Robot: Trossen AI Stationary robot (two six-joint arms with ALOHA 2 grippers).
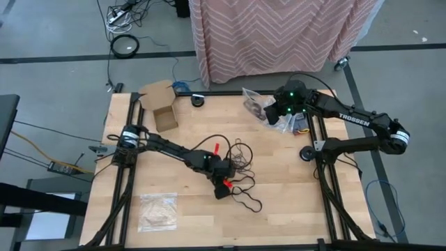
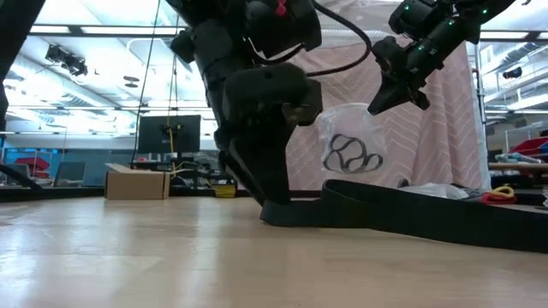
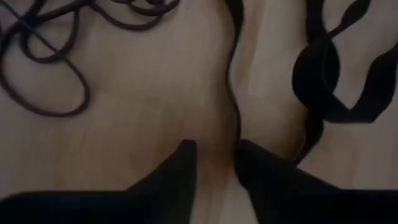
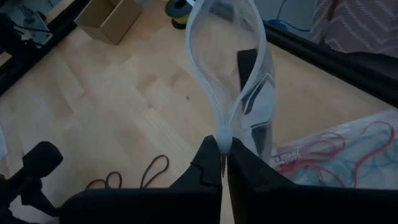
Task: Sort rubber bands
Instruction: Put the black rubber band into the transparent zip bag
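left gripper (image 1: 221,188) low at mid-table, jaws slightly spread around a thin black rubber band (image 3: 235,118), nothing pinched yet; next it needs to close and lift. right gripper (image 4: 224,163) pressed together on a clear bag (image 4: 239,74) rim, held up, black loops inside. cardboard box (image 1: 164,116): contents unclear.

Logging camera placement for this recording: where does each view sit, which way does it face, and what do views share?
High: overhead, straight down on the wooden table; both arms show.
Low: table height, level across; left arm fills the middle, right gripper holds up a clear plastic bag.
Left wrist: looks down past the left gripper, straddling a thin black rubber band.
Right wrist: looks past its fingers, pinching the bag's rim.
Shared: the brown cardboard box shows in the high, low and right wrist views.
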